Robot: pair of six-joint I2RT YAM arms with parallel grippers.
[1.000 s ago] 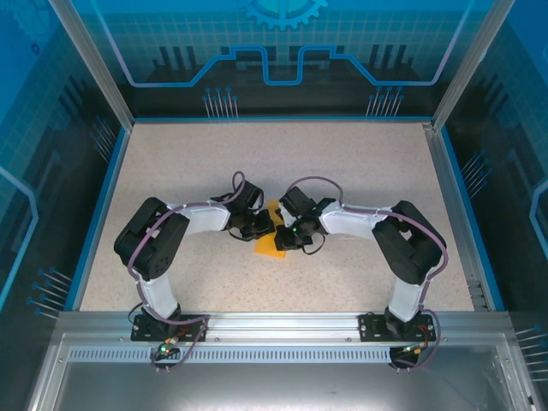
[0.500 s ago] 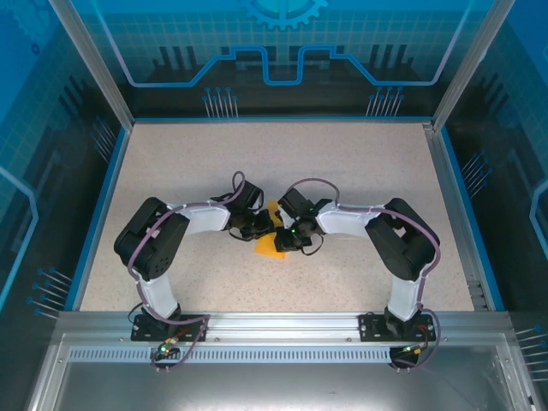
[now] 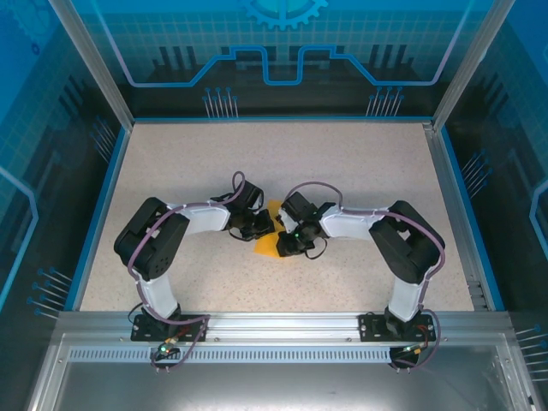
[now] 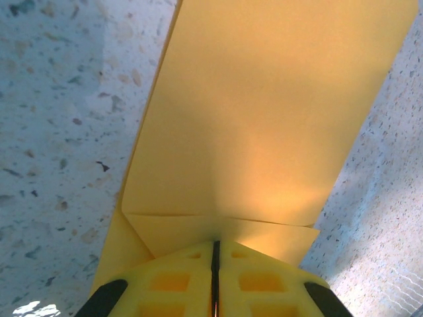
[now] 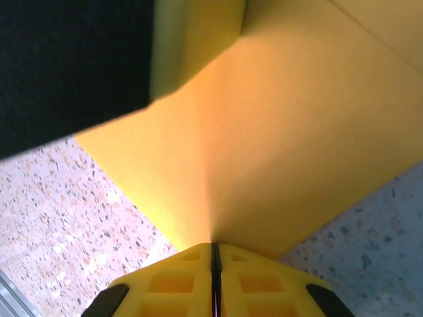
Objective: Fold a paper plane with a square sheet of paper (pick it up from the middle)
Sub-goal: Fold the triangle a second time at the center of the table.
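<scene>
The square sheet of paper [image 3: 268, 246] lies partly folded on the table between the two arms, orange-yellow and plain. In the left wrist view the paper [image 4: 264, 119] shows two flaps whose edges meet just ahead of my left gripper [image 4: 215, 244]. That gripper is shut, its yellow tips down on the sheet. My right gripper [image 5: 213, 246] is shut too, with its tips over a corner of the paper [image 5: 277, 132]. From above, the left gripper [image 3: 259, 228] and the right gripper [image 3: 286, 242] face each other across the sheet. Whether either pinches the paper is hidden.
The speckled table [image 3: 342, 163] is walled by blue rails and glass panels. Part of the left arm's black body [image 5: 73, 66] and a yellow finger [image 5: 198, 39] hang close over the paper in the right wrist view. An aluminium rail [image 3: 274, 324] runs along the near edge.
The right gripper has slid a little toward the near side over the paper. The left arm and the sheet look unmoved.
</scene>
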